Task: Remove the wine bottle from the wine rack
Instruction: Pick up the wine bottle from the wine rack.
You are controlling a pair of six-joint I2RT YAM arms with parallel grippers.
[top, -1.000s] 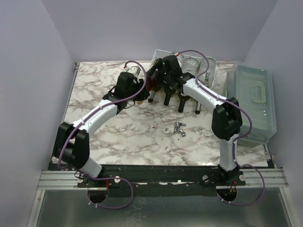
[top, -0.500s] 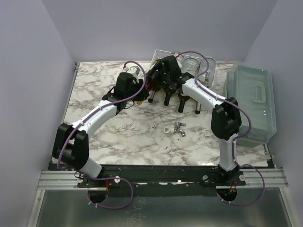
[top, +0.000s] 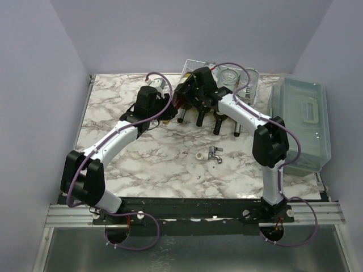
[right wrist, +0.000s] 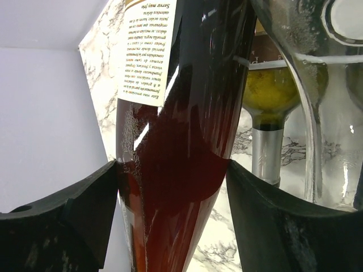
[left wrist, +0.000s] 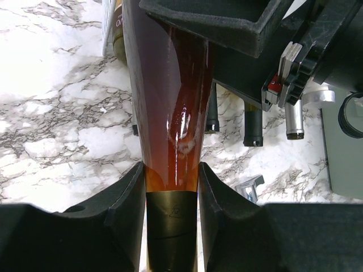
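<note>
Marbled counter (top: 142,153) is loaded with wine rack (top: 190,64) at far edge, lidded bin (top: 300,122) at right, metal tap (top: 215,154) and white roll (top: 201,155) mid-counter.

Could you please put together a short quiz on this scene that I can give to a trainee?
1. True or false: the left gripper is closed on the wine bottle at its neck.
2. In the top view, what stands to the right of the wine rack? A) a lidded plastic bin B) a toaster C) a kettle
3. How many grippers clamp the bottle?
Key: 1 true; 2 A; 3 two, since the right gripper grips it as well.
</note>
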